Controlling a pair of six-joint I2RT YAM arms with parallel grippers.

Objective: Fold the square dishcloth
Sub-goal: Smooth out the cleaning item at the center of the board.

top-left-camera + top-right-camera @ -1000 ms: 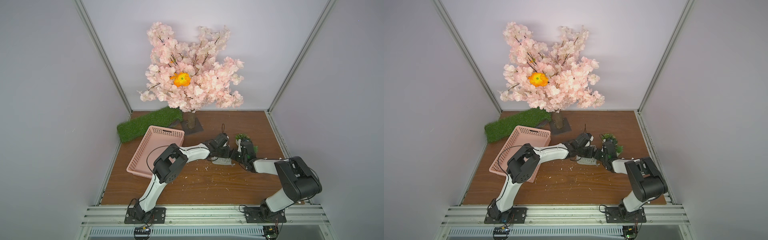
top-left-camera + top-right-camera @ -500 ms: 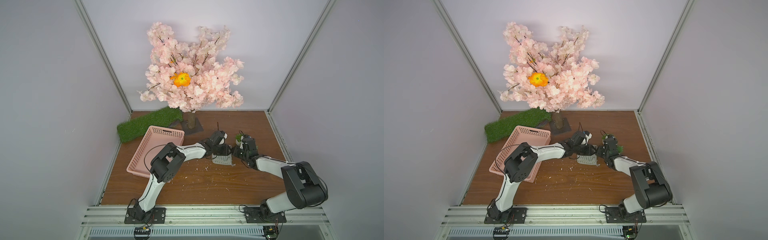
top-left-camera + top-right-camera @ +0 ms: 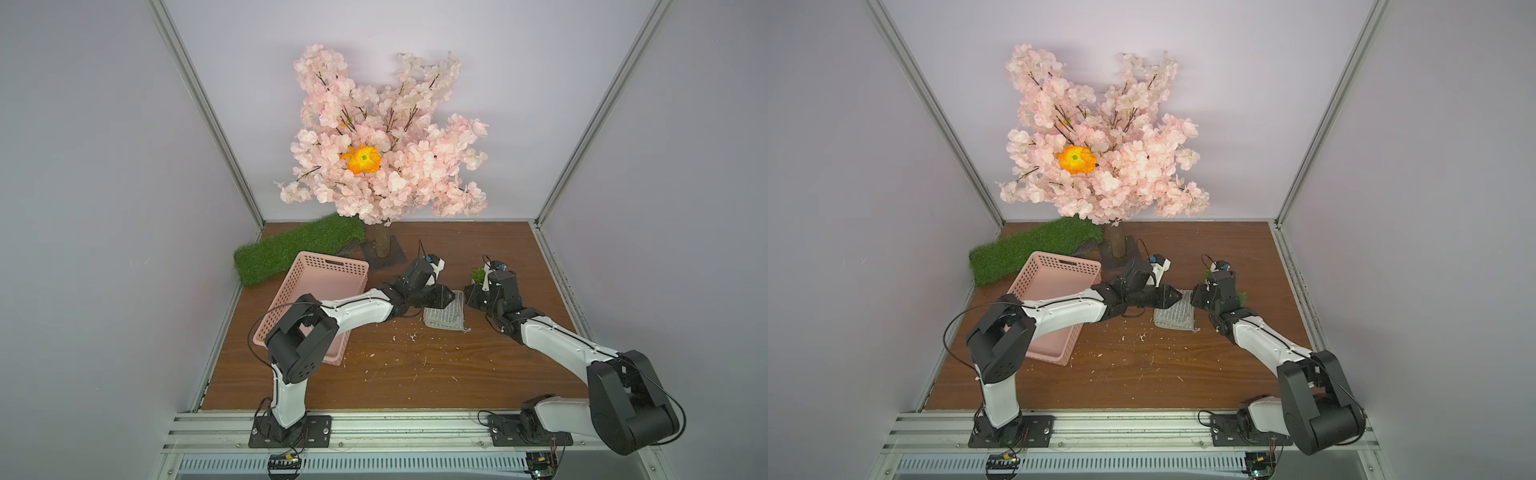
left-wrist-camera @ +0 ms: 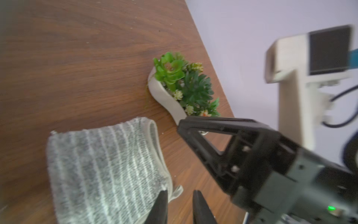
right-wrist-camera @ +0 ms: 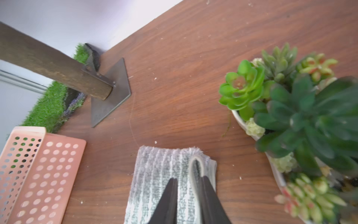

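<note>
The square dishcloth (image 3: 444,316) (image 3: 1174,318), grey with whitish stripes, lies folded into a small, roughly square shape on the wooden table. My left gripper (image 3: 450,297) (image 3: 1179,296) hangs over its far left edge. In the left wrist view the left gripper (image 4: 179,192) is slightly open, one finger over the cloth's hem (image 4: 160,155) and wood showing in the gap. My right gripper (image 3: 468,297) (image 3: 1192,296) is at the cloth's far right edge. In the right wrist view the right gripper (image 5: 189,178) is also slightly open above the dishcloth (image 5: 155,174), with a raised hem loop beside one finger.
A white planter of succulents (image 3: 478,274) (image 4: 174,93) (image 5: 290,126) stands just right of the cloth. The pink basket (image 3: 316,299) lies under the left arm. Behind are the green grass mat (image 3: 291,249) and the blossom tree's metal foot (image 3: 382,257). Crumbs dot the table.
Both grippers have shifted a little toward the cloth's far edge, and the right arm has stretched out. Their jaws have parted slightly. The cloth has stayed in place.
</note>
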